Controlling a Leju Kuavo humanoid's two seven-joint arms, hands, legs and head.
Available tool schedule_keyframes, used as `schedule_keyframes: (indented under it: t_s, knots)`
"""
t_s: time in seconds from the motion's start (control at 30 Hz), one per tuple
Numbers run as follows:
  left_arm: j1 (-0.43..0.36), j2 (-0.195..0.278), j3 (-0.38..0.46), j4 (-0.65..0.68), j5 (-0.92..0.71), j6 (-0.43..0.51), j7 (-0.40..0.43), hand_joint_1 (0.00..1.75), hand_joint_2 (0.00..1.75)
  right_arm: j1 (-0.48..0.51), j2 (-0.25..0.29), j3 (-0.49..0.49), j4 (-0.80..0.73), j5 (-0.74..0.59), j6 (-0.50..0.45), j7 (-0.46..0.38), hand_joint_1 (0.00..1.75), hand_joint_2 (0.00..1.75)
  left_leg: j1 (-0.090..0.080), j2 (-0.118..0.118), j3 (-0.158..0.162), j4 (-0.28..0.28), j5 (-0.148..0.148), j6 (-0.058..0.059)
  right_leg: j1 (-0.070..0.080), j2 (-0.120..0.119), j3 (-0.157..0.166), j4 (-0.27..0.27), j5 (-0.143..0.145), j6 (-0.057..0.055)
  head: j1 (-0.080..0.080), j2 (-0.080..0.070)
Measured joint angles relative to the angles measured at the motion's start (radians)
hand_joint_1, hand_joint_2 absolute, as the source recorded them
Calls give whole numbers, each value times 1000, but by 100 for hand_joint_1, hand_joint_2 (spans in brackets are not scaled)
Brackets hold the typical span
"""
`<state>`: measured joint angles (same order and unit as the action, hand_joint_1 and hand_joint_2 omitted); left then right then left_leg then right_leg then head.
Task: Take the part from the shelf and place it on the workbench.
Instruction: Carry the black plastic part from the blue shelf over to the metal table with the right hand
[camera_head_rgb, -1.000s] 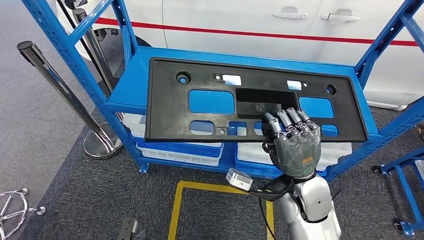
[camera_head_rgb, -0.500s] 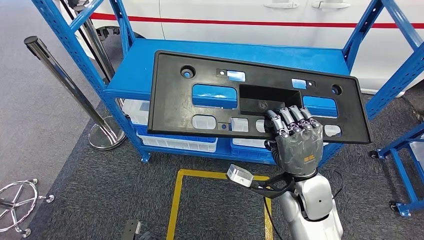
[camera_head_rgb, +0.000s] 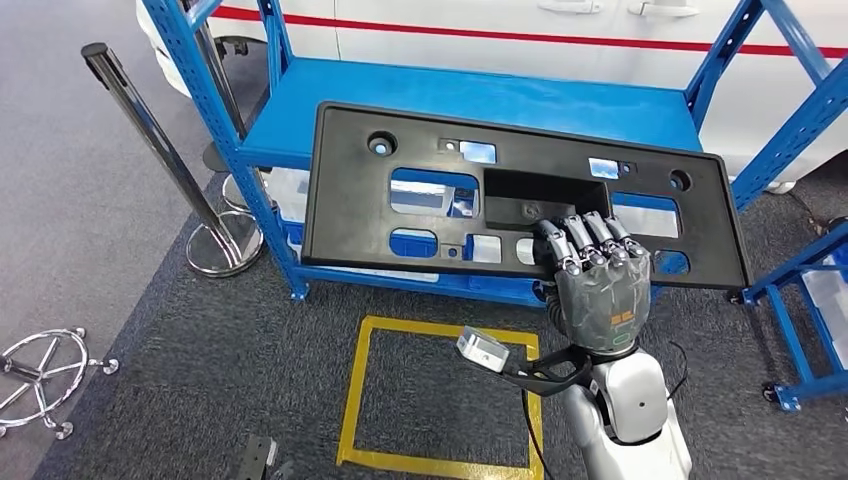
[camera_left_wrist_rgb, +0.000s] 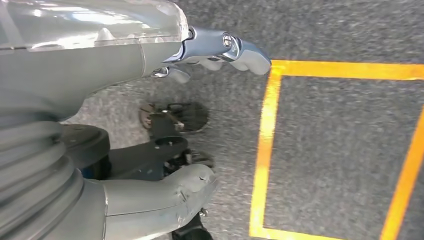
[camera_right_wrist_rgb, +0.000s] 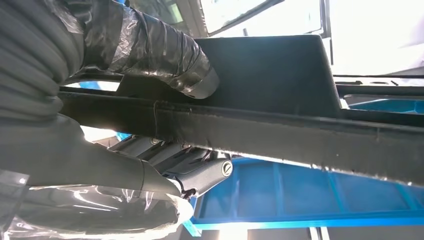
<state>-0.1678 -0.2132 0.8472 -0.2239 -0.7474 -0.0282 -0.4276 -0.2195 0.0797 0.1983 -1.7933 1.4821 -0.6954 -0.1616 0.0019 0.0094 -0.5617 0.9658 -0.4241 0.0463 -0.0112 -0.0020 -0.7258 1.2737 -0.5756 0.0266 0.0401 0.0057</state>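
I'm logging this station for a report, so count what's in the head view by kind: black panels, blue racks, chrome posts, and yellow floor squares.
Black plastic panel, held by the right hand: 1
Blue metal racks: 2, the main shelf rack and another at the right edge
Chrome stanchion posts: 2, near and far
Yellow taped floor square: 1
Total: 6

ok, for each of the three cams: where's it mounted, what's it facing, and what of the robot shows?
Head view: high on the body, looking forward and down at the black part over the blue shelf; right hand and silver forearm show.
Left wrist view: behind the left hand, facing grey carpet and yellow floor tape.
Right wrist view: behind the right hand, close on the part's edge.
Shared: head and right wrist views both show that hand gripping the part.
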Motion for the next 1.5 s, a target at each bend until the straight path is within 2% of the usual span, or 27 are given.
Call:
schedule_keyframes:
  t_s: [0.07, 0.13, 0.2, 0.23, 0.3, 0.33, 0.4, 0.47, 0.53, 0.6, 0.7, 0.77, 0.83, 0.87, 0.97, 1.0, 1.03, 1.07, 1.13, 1.17, 1.23, 1.27, 1.33, 1.37, 1.4, 1.47, 1.5]
  knots:
    - [1, -1, 0, 0, 0, 0, 0, 0, 175, 0, -6, 2, 0, 5, 0, 5, 175, 175, 0, 1, -33, 7, 20, -4, -2, 0, 33, 13, 39, 2, 0, 0]
    - [1, -2, 0, 0, -1, 0, 0, 0, 175, -2, -9, 6, 0, 11, 0, 10, 175, 175, 0, 1, -61, 18, 34, -10, -3, 0, 127, -103, 82, 0, 0, 0]
    - [0, -3, -1, 0, -3, 0, -1, 0, 175, -4, -12, 12, -2, 15, 0, 17, 175, 175, -1, 1, -79, 28, 48, -19, 2, 1, 210, -233, 72, -8, -1, 0]
    - [0, -3, -2, 0, -5, 0, -1, 0, 175, -4, -13, 14, -3, 16, 0, 21, 175, 175, -2, 1, -84, 29, 57, -23, 5, 2, 227, -266, 62, -12, -1, 0]
    - [1, -3, -3, 0, -6, 1, -1, 0, 175, -4, -16, 19, -5, 19, 0, 29, 175, 175, -1, 0, -89, 28, 68, -31, 5, 0, 226, -280, 68, -23, -1, 0]
    - [2, -3, -4, 0, -6, 2, -1, 0, 175, -5, -18, 20, -5, 20, 0, 31, 175, 175, -1, -1, -94, 36, 56, -36, 3, -2, 221, -281, 76, -31, -1, 0]
    - [3, -3, -4, 0, -6, 2, -1, 0, 175, -6, -19, 23, -5, 23, 0, 33, 175, 175, 2, -4, -121, 111, -17, -48, -2, -6, 204, -283, 94, -49, -2, 0]
    - [4, -3, -4, 0, -6, 2, -1, 0, 175, -6, -20, 24, -5, 25, 0, 33, 175, 175, 5, -5, -159, 252, -109, -56, -1, -8, 178, -276, 109, -56, -2, 0]
    - [4, -3, -4, 0, -6, 2, -1, 0, 175, -6, -20, 24, -5, 25, 0, 33, 175, 175, 8, -5, -163, 337, -133, -60, 0, -10, 151, -264, 119, -56, -2, 0]
    - [3, -3, -4, 0, -6, 2, -1, 0, 175, -6, -21, 25, -5, 26, 0, 35, 175, 175, 9, -5, -97, 273, -91, -56, -1, -10, 128, -250, 126, -53, -2, 0]
    - [0, -3, -5, 0, -5, 2, -1, 0, 175, -7, -24, 27, -8, 30, 0, 45, 175, 175, 4, -9, 31, 77, -70, -43, 0, -10, 106, -234, 138, -40, -2, 0]
    - [0, -3, -5, 0, -4, 2, -2, 0, 175, -8, -27, 31, -11, 31, 0, 51, 175, 175, -2, -11, 48, 41, -72, -37, -2, -11, 100, -236, 153, -27, -2, 0]
    - [-1, -4, -6, 0, -1, 2, -2, 0, 175, -8, -30, 35, -14, 32, 0, 57, 175, 175, 1, -7, 39, 30, -50, -25, -3, -9, 94, -237, 153, -14, -2, 0]
    - [-2, -4, -6, 0, 0, 2, -2, 0, 175, -9, -32, 37, -15, 33, 0, 60, 175, 175, 3, -5, 31, 25, -38, -17, -3, -7, 88, -224, 131, -10, -1, 0]
    - [-7, -5, -6, 0, 4, 2, -3, 0, 175, -9, -40, 40, -20, 33, 0, 67, 175, 175, 4, 0, -10, 24, -5, -3, -4, -2, 49, -81, -5, -1, -1, 0]
    - [-7, -5, -6, 1, 4, 2, -3, 0, 175, -9, -42, 41, -20, 33, 0, 68, 175, 175, 3, 0, -26, 27, 6, -3, -5, -2, 40, -24, -32, 2, -1, 0]
    - [-7, -5, -7, 1, 4, 2, -3, 0, 175, -9, -45, 42, -20, 34, 0, 69, 175, 175, 2, 1, -44, 32, 16, -3, -5, -2, 39, 16, -36, 4, -1, 0]
    - [-7, -5, -7, 1, 4, 2, -3, 0, 175, -9, -46, 43, -21, 34, 0, 70, 175, 175, 2, 2, -63, 37, 26, -5, -5, -2, 51, 28, -16, 6, -1, 0]
    - [-7, -5, -7, 1, 4, 2, -3, 0, 175, -9, -49, 45, -21, 34, 0, 71, 175, 175, 3, 2, -100, 53, 44, -10, -7, -2, 115, -31, 44, 7, -1, 0]
    - [-7, -5, -8, 1, 4, 2, -3, 0, 175, -9, -50, 47, -22, 35, 0, 71, 175, 175, 1, 1, -116, 61, 52, -14, -6, -1, 162, -95, 51, 6, -1, 0]
    - [-8, -5, -8, 0, 5, 3, -4, 0, 175, -10, -51, 49, -28, 35, 0, 74, 175, 175, -1, 0, -135, 68, 73, -23, -2, 1, 232, -207, 28, -4, -1, 0]
    - [-8, -5, -9, 0, 5, 3, -4, 0, 175, -11, -51, 50, -31, 35, 0, 76, 175, 175, -2, -1, -139, 66, 85, -28, 1, 2, 242, -235, 16, -12, -1, 0]
    - [-7, -5, -9, 1, 6, 4, -4, 0, 175, -13, -52, 50, -34, 35, 0, 80, 175, 175, -2, -4, -146, 58, 101, -38, 0, -1, 226, -243, 34, -29, -1, 0]
    - [-5, -4, -9, 1, 6, 5, -3, 0, 175, -15, -52, 50, -35, 35, 0, 81, 175, 175, -1, -6, -154, 67, 83, -44, -2, -3, 214, -245, 48, -38, -2, 0]
    - [-3, -4, -9, 1, 6, 5, -3, 0, 175, -16, -52, 50, -35, 35, 0, 82, 175, 175, 0, -9, -165, 96, 41, -49, -5, -5, 199, -247, 64, -47, -2, 0]
    - [-3, -4, -9, 1, 6, 6, -2, 0, 175, -17, -53, 50, -35, 33, 0, 82, 175, 175, 4, -10, -188, 210, -78, -57, -5, -7, 165, -248, 95, -57, -2, 0]
    - [-3, -4, -9, 1, 6, 6, -2, 0, 175, -18, -53, 50, -35, 31, 0, 80, 175, 175, 6, -10, -194, 277, -118, -60, -5, -8, 147, -247, 110, -58, -2, 0]
